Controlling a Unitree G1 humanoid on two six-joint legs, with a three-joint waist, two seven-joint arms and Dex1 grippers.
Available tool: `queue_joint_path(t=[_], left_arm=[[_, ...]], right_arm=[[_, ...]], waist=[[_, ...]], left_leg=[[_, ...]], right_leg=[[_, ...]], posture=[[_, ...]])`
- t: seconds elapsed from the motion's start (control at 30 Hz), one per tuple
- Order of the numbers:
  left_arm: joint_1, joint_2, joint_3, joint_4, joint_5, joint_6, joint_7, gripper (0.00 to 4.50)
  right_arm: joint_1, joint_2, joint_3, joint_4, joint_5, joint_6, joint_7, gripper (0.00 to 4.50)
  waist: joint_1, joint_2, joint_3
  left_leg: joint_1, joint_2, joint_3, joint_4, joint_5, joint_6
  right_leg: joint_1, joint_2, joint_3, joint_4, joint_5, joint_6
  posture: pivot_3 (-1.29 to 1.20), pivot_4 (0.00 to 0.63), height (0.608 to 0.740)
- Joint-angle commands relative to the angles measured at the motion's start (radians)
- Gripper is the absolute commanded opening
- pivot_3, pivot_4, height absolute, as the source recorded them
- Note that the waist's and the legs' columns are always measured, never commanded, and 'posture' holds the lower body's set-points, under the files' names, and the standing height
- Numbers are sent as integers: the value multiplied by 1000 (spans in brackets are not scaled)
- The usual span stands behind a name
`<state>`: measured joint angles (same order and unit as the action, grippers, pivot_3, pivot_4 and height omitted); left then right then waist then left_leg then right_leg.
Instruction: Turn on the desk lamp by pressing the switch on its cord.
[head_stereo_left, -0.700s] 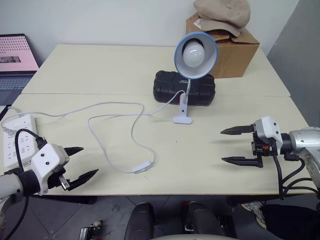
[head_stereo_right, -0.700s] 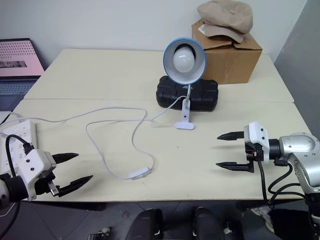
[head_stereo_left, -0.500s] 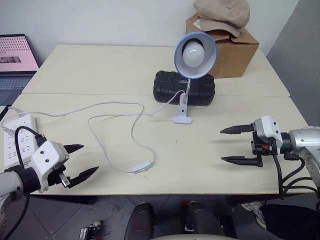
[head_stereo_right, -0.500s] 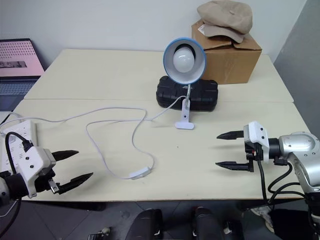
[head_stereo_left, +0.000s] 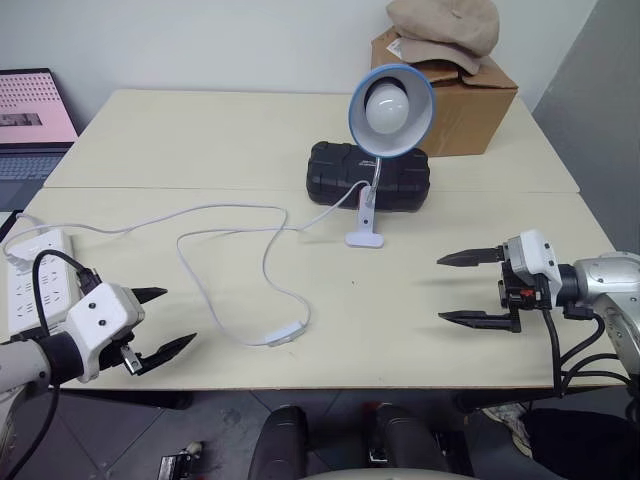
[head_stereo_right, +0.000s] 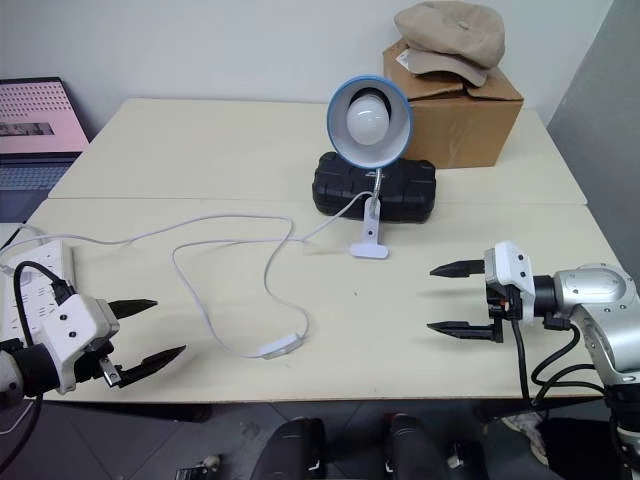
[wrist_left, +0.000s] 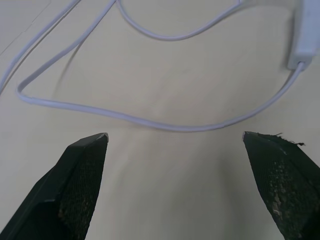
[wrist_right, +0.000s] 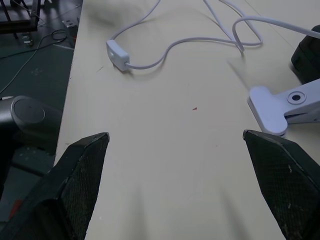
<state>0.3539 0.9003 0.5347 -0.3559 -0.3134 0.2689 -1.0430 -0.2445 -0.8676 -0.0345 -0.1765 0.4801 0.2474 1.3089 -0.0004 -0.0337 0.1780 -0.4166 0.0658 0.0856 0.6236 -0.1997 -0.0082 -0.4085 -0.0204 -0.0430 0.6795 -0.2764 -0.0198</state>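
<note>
The desk lamp (head_stereo_left: 390, 108), with a light-blue shade and an unlit white bulb, stands on its white clip base (head_stereo_left: 364, 236) at mid-table. Its thin white cord (head_stereo_left: 215, 235) loops leftward across the table. The small white switch (head_stereo_left: 285, 335) lies on the cord near the front edge, and it also appears as the switch (wrist_right: 117, 54) and the switch (wrist_left: 306, 35) in the wrist views. My left gripper (head_stereo_left: 168, 322) hovers open at the front left, well left of the switch. My right gripper (head_stereo_left: 462, 288) hovers open at the right, pointing left toward the table's middle.
A black case (head_stereo_left: 368, 176) sits behind the lamp. A cardboard box (head_stereo_left: 462, 96) with a beige cap (head_stereo_left: 444, 28) stands at the back right. A white power strip (head_stereo_left: 30, 280) lies at the left edge, and a laptop (head_stereo_left: 32, 120) sits far left.
</note>
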Motion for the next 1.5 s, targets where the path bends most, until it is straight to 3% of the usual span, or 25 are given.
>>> queue_joint_path(t=[0.03, 0.33, 0.5, 0.87, 1.17, 1.5], left_arm=[[13, 25, 22, 11, -2, -39, -41, 4466], [72, 48, -31, -103, -49, -5, -144, 4466], [36, 24, -145, -156, -58, 17, -120, 4466], [-154, -62, -404, 19, 61, -101, -46, 4466], [-198, -93, -481, 67, 69, -133, -43, 4466], [-243, -111, -529, 95, 89, -147, -23, 2504]], right_arm=[[-3, 6, -1, -33, -19, -28, -12, 4500], [-3, -26, 28, -124, -8, 96, -45, 4500], [-2, -71, 67, -262, 12, 233, -65, 4500], [14, -72, 94, -323, -6, 255, -97, 4500], [1, -67, 104, -330, -8, 258, -104, 4500], [-15, -77, 102, -335, -1, 268, -112, 4500]], waist=[[0, 0, 0], [0, 0, 0], [1, 0, 0], [2, 0, -1], [1, 0, -1], [1, 0, -1]], left_leg=[[0, 0, 0, 0, 0, 0], [0, 0, 0, 0, 0, 0], [0, 0, 0, 1, 0, 0], [0, -1, 0, 2, 0, 0], [0, 0, -1, 2, 0, 0], [0, -1, -1, 2, 0, 0]], right_leg=[[0, 0, 0, 0, 0, 0], [0, 0, 0, 0, 0, 0], [0, 0, 0, 0, -1, -2], [1, 0, 0, 0, 0, 1], [1, 0, 0, 0, 1, 1], [1, 0, 0, 0, 1, 2]], posture=[[0, 150, 740], [0, 150, 740], [0, 150, 740], [0, 150, 740], [0, 150, 740], [0, 150, 740]])
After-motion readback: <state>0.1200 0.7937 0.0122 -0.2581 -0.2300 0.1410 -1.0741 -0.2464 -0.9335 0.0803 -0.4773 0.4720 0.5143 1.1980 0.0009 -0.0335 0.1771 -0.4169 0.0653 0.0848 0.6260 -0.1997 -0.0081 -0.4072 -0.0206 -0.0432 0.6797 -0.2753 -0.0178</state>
